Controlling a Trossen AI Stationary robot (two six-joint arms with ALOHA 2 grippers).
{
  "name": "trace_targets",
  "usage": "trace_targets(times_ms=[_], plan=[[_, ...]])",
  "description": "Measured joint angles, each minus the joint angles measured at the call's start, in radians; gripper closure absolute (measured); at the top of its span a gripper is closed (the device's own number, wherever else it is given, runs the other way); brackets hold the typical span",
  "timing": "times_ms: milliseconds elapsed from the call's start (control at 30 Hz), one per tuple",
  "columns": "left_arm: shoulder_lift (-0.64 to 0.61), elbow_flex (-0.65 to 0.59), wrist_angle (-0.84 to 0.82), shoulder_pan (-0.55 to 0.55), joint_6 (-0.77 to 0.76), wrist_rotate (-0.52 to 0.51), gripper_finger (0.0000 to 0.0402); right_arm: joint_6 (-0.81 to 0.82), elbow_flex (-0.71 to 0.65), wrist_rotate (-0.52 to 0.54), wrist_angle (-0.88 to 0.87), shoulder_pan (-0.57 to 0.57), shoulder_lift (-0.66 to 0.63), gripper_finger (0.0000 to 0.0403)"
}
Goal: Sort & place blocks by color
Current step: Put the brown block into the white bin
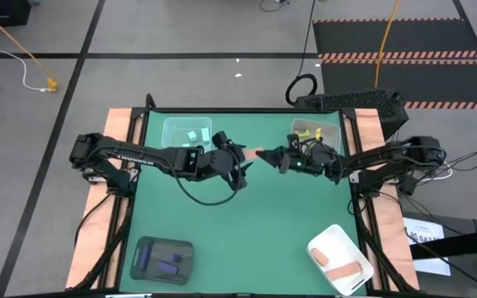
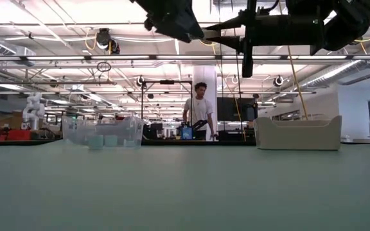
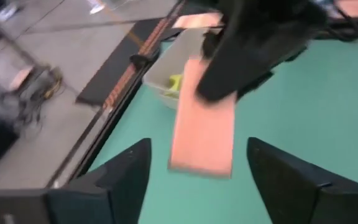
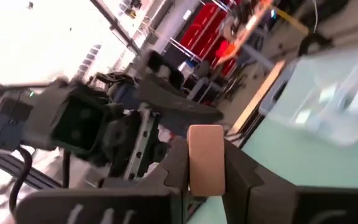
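Right gripper (image 4: 207, 171) closed on salmon-pink block (image 4: 205, 159); block stands upright between two dark fingers (image 4: 176, 168), upper end clear of fingertips. Just beyond block: left gripper (image 4: 166, 115), dark, facing block (jaw state unclear here). Clear tray (image 4: 328, 93) on green table (image 4: 309, 162), well off to one side of block, pale pieces inside, blurred. Red racks (image 4: 213, 37) in room far behind block.

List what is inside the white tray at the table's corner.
In the white tray, the high view shows salmon-pink blocks lying across its floor, about two bars. Whether any smaller piece lies under them or against the near wall cannot be seen.
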Motion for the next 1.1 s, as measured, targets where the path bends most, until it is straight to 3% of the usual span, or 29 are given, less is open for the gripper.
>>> trace_targets(times_ms=[200,500,767,1100], plan=[[-0.019,0.001,-0.152,-0.002,-0.377,-0.055,0.0109,-0.260,0.000,0.002,-0.010,-0.025,-0.045,0.0363],[-0.028,0.000,-0.513,-0.012,-0.750,0.013,0.0129,-0.608,0.000,-0.003,0.033,-0.031,-0.133,0.0363],[-0.026,0.000,-0.621,-0.011,-0.809,0.015,0.0154,-0.663,0.000,-0.112,0.145,-0.011,-0.215,0.0363],[-0.026,0.000,-0.619,0.013,-0.805,0.016,0.0158,-0.666,0.000,-0.119,0.041,0.084,-0.284,0.0363]])
